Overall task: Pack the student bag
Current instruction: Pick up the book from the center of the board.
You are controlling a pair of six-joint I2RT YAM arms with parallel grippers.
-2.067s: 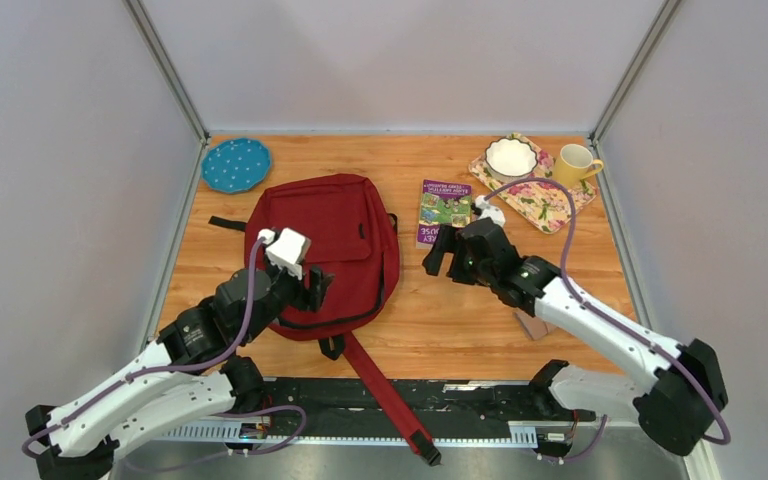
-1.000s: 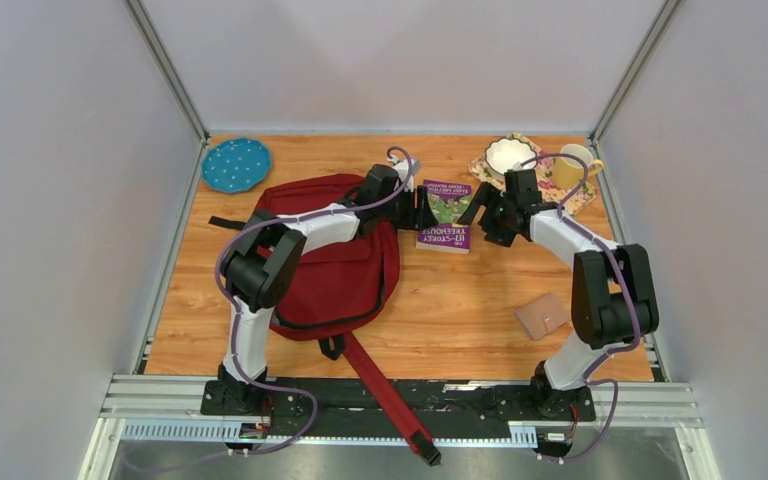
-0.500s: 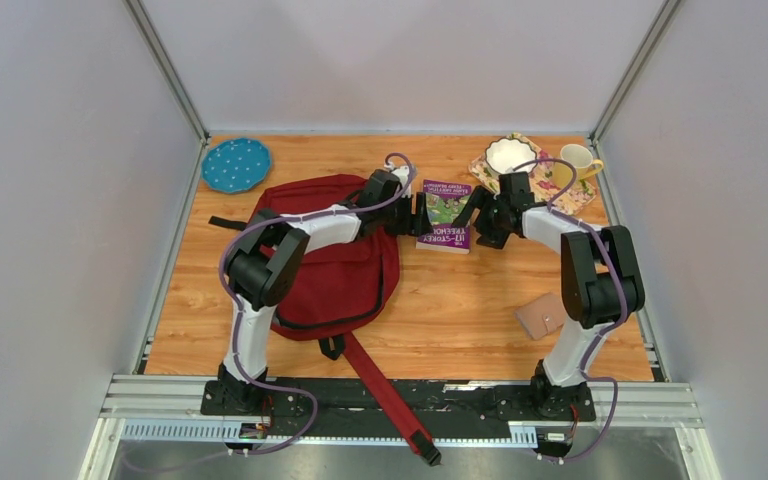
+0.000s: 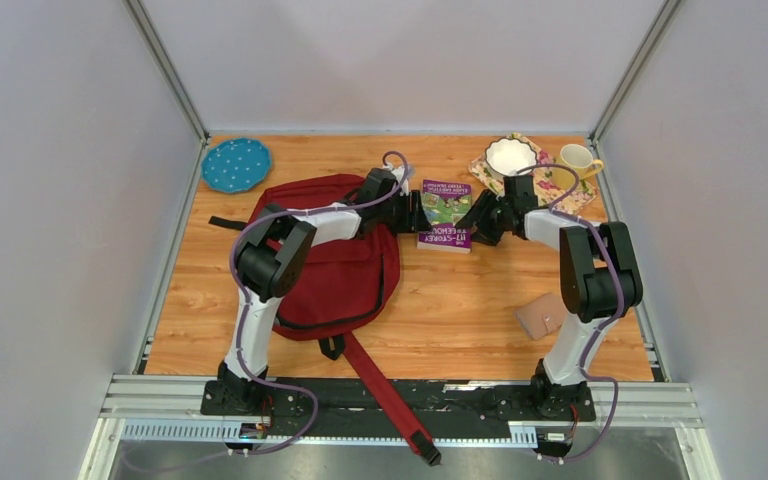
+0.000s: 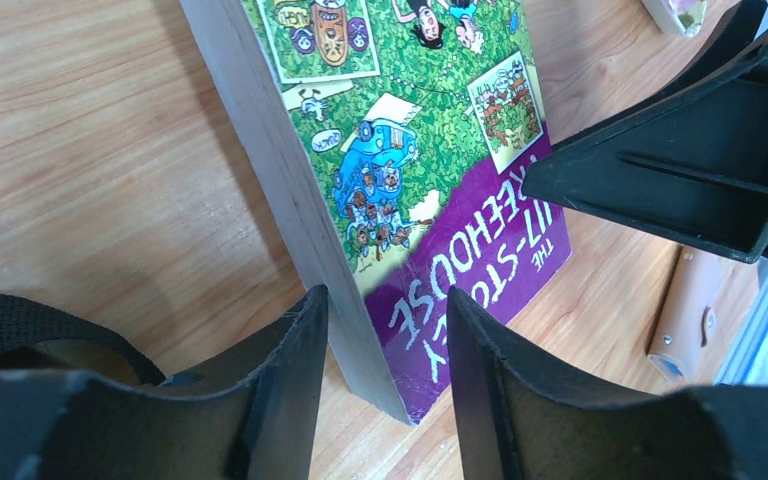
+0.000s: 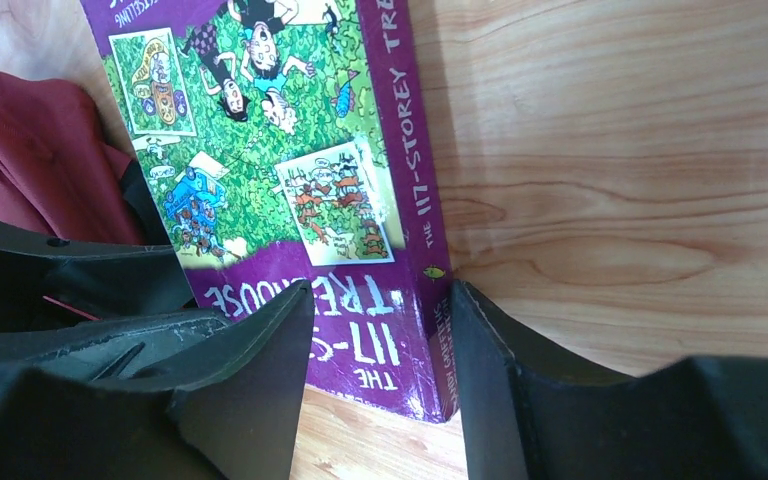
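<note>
Astride the book (image 4: 445, 215) from both sides: left gripper (image 5: 380, 300) over the page edge, right gripper (image 6: 380, 295) over the spine. Jaws part spread; cannot tell whether pinching.

Could slip or twist out if lifted by such thin edges with uneven pull. Could also crease the cover or scrape fingertips on the table (image 4: 460, 320). Shows no open mouth on the student bag (image 4: 345, 285), so may stall there.

Lies flat just left of the book, partly under the left forearm. Runs near to far along its long axis, top probably toward near, judging by carry loop (image 4: 332, 347) and trailing strap (image 4: 385, 400).
</note>
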